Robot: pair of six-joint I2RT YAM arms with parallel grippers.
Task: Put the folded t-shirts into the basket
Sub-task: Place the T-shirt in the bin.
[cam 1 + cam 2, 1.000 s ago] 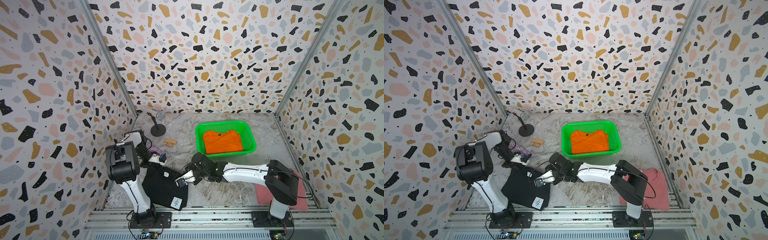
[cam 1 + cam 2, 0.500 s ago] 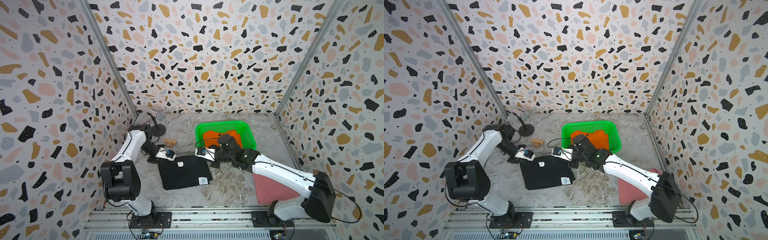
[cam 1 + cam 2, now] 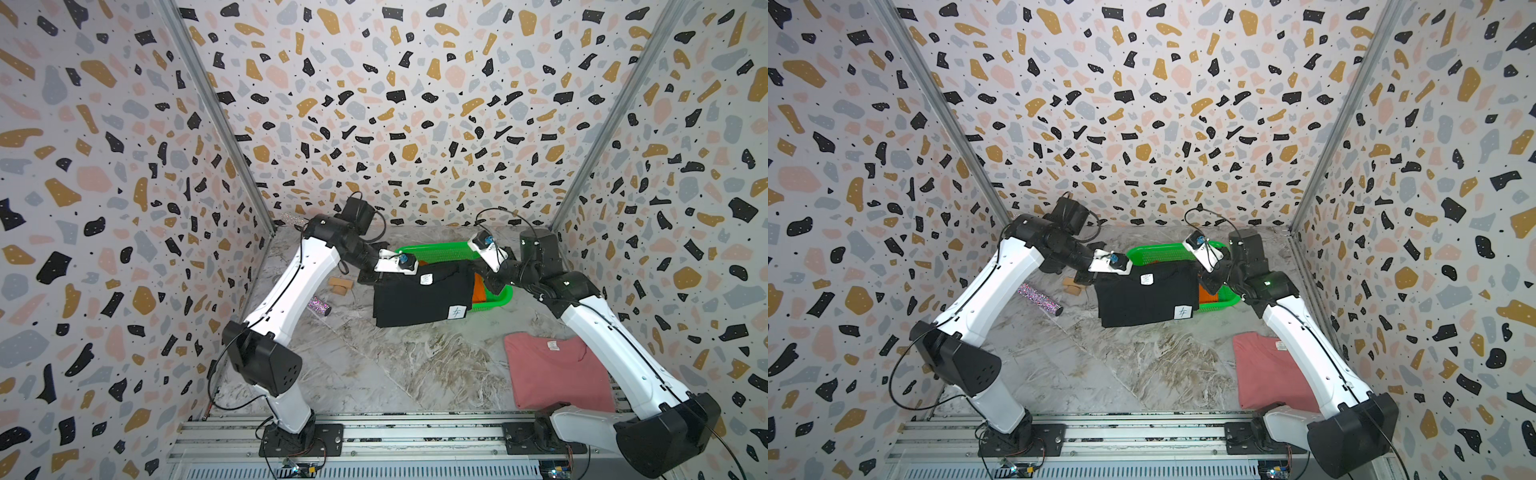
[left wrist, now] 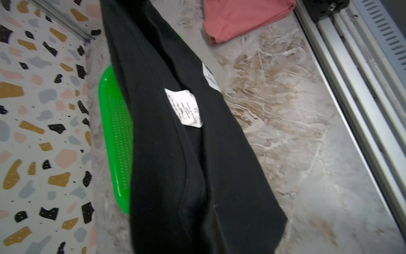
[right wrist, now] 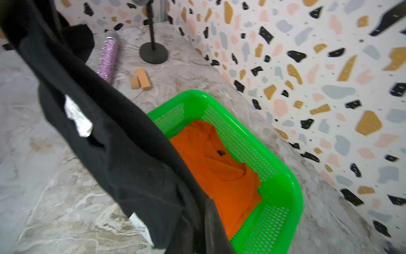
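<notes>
The marble table (image 3: 395,365) carries the green basket (image 3: 436,249) near its back edge. The black shirt (image 3: 419,301) hangs lifted across the basket's front rim. The pink shirt (image 3: 557,374) lies at the front right corner and the orange shirt (image 5: 219,171) lies inside the basket. The left gripper (image 3: 371,278) and right gripper (image 3: 482,276) each pinch a top corner of the black shirt

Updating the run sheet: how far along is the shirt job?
Done: the orange shirt lies in the basket. In hand: the black shirt hangs between the left gripper and right gripper, both shut on it, held up near the basket, not yet in. Left: the pink shirt, flat on the table.
</notes>
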